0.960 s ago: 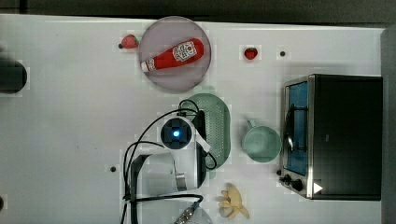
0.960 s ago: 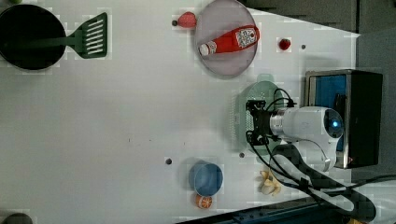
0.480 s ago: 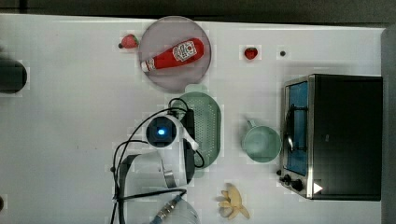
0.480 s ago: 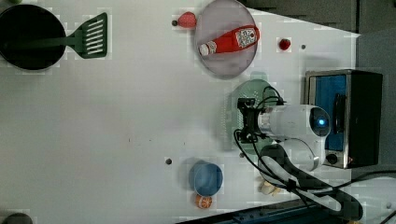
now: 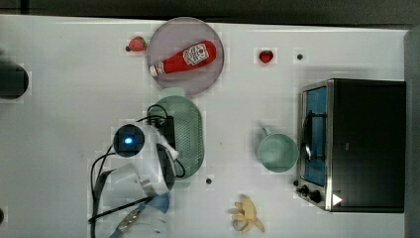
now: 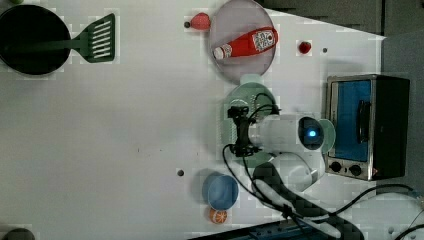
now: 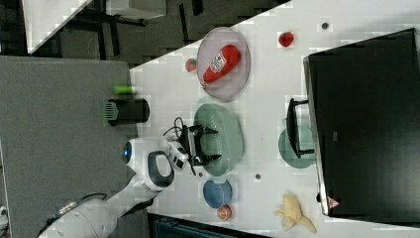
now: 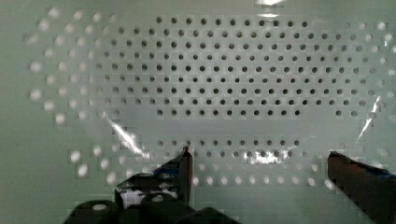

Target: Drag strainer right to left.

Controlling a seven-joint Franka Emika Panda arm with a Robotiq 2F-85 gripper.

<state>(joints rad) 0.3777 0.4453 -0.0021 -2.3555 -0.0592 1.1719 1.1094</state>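
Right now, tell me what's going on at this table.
A single robot arm has its gripper over the pale green strainer, jaws spread wide above the perforated bottom, holding nothing. In the top view the strainer lies below the plate with the ketchup bottle, well to the left of the green cup and the toaster oven.

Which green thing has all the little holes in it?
The strainer, the long basket under the gripper. The green cup by the oven is round and smooth.

No text or label can be read.
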